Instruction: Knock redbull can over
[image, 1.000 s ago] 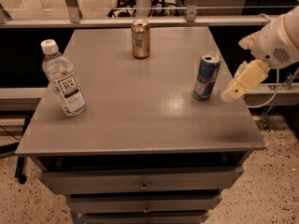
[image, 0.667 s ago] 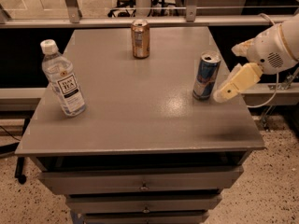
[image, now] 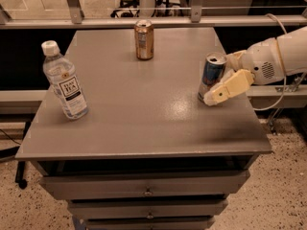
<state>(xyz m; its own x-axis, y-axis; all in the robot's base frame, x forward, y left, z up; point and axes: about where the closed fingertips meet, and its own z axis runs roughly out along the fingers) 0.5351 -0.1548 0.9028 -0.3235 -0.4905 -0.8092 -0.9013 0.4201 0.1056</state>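
The redbull can (image: pixel 211 74), slim, blue and silver with a silver top, stands on the right part of the grey table (image: pixel 144 109). It is upright. My gripper (image: pixel 216 97) comes in from the right on a white arm. Its cream finger (image: pixel 229 87) lies against the can's lower right side.
A shorter gold-brown can (image: pixel 144 39) stands upright at the back middle. A clear plastic bottle with a white cap (image: pixel 64 81) stands at the left. The table's right edge is just beyond the redbull can. Drawers sit under the tabletop, and a railing runs behind.
My gripper has moved left from beside the table's right edge up to the redbull can and now touches it. The can has not started to tilt.
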